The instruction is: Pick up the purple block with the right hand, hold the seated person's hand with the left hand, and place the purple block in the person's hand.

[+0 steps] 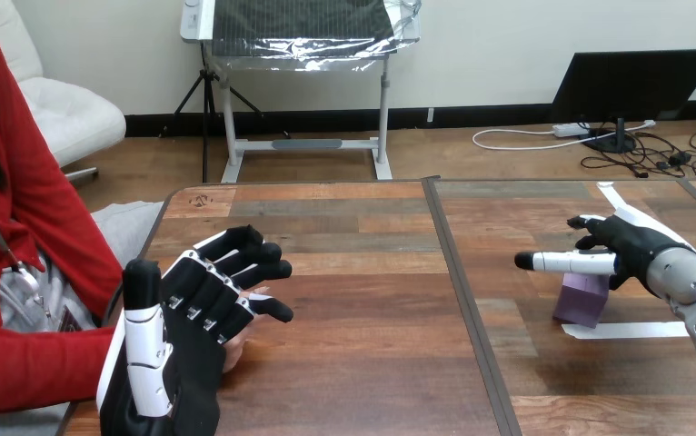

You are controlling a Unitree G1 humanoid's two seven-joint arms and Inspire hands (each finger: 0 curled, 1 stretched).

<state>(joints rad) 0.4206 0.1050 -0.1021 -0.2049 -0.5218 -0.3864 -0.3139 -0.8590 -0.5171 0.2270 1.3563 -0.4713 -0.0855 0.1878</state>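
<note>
From where I stand, the job looks barely begun. The purple block [582, 301] sits flat on the table [372, 300], out on the robot's right side and just beside a strip of white tape [631, 330]. The right hand [637, 251] hangs over and a little behind the block. Its fingers are spread apart, one long digit points across toward the middle of the table, and nothing is clamped between them. I can't make out any contact with the block, so I'd call the pick not yet made. Well apart from that, at the near left corner, the left hand [194, 318] lies over the person's hand [237, 352], which peeks out from beneath it at the table's edge. The robot's fingers there are half curled, bent at the joints, with the thumb sticking up. They cover the person's hand rather than wrap it, and I see nothing curled round it. The two look to be touching, but I wouldn't swear to a proper hold. By my reckoning almost everything is left to do: closing on the block, lifting it, carrying it across the table, settling the left-hand hold, and setting the block into the person's palm, which at present is covered.
</note>
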